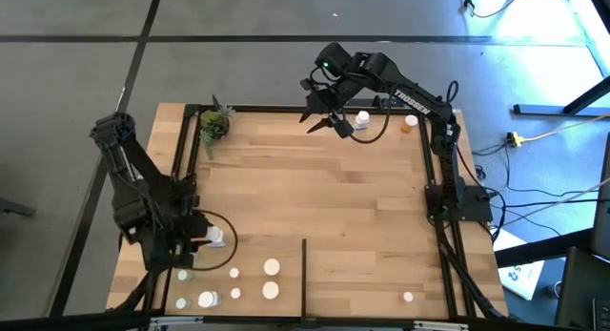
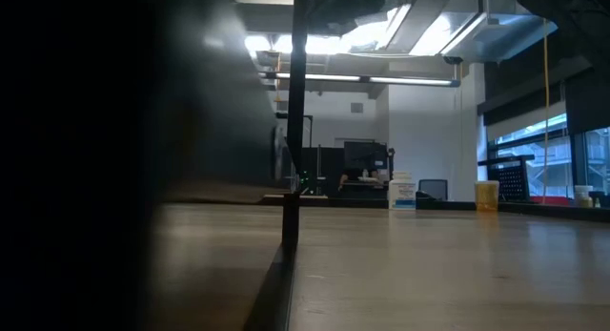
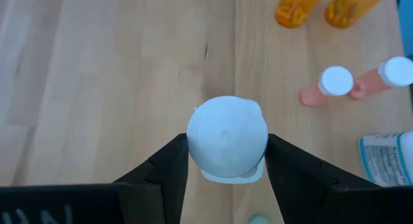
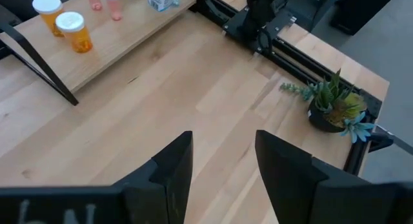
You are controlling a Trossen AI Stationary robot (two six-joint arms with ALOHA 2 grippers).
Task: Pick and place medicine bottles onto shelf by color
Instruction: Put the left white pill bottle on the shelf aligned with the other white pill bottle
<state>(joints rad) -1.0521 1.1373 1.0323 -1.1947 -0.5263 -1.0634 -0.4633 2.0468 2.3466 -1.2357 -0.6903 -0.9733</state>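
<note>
My left gripper [image 3: 227, 161] pinches a white-capped medicine bottle [image 3: 227, 135] at the lower left of the high view, with other bottles [image 1: 272, 267] just beside it on the shelf [image 1: 315, 178]. Lowering carelessly could topple those neighbours. My right gripper [image 4: 222, 162] hovers empty at upper centre, jaws spread.

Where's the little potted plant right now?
In the high view the potted plant stands at the table's far left corner, just inside the black frame, well left of the right hand, which hovers empty near the far edge.
</note>
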